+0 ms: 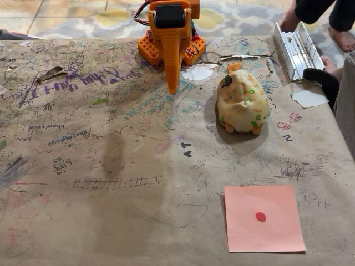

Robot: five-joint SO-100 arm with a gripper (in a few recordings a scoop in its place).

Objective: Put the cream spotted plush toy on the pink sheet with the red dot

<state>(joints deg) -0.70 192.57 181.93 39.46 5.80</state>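
On the worktop (111,166), the cream spotted plush toy (242,101) sits at about four o'clock from the jaws (172,83), near them, its long axis roughly upright in the fixed view. Jaws look closed, holding nothing. The pink sheet with the red dot (263,217) lies at six o'clock from the plush.

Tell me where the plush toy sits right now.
In the fixed view the plush toy sits on the table's upper right, just right of the gripper and well above the pink sheet.

Brown scribbled paper covers the table (111,166); patterned grey-and-yellow rug (238,19) beyond; a person's bare feet (344,39) top right.
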